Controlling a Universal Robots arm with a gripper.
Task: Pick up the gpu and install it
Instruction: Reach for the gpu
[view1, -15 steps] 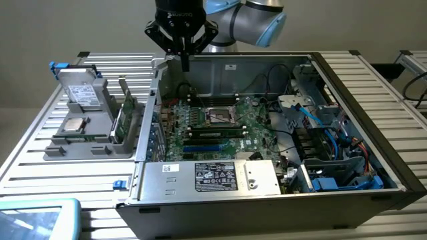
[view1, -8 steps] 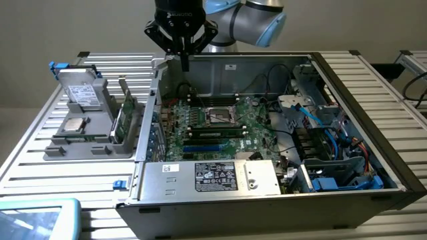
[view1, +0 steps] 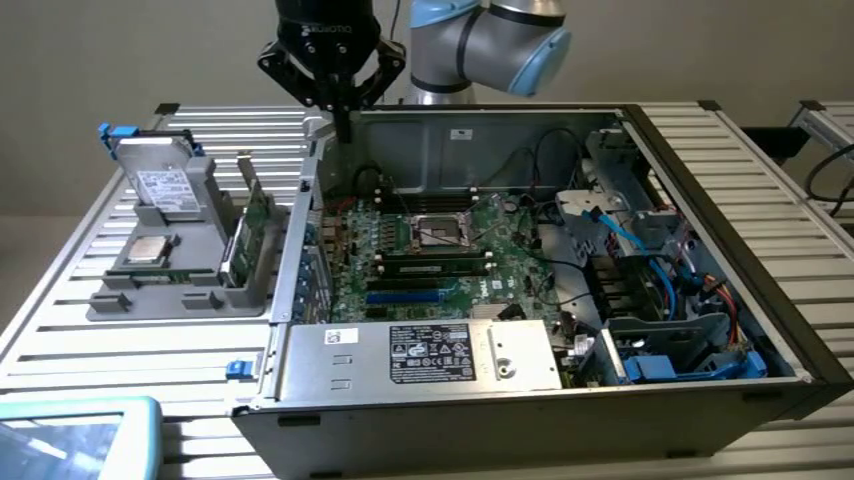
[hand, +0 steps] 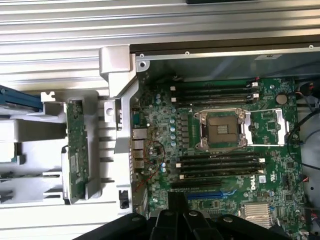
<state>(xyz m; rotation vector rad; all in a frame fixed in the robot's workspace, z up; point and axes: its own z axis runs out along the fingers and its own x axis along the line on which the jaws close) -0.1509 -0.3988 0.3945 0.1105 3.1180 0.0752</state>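
Broadly, a slatted metal table (view1: 67, 350) stands before a plain beige wall (view1: 107, 50).

Gpu (view1: 248, 235) green, motherboard (view1: 461, 262) green w/ blue slot (view1: 407, 296), tray (view1: 160, 298) grey, worktop (view1: 80, 350) silver, ribbed, gripper (view1: 343, 130) black, arm (view1: 501, 40) lt-blue & grey, cables (view1: 638, 238) blue.

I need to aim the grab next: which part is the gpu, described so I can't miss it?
On the exterior view's left of the open computer case sits a grey parts holder. The gpu stands on edge in its slot nearest the case: a thin green board, unlike the silver labelled hard drive farther from the case.
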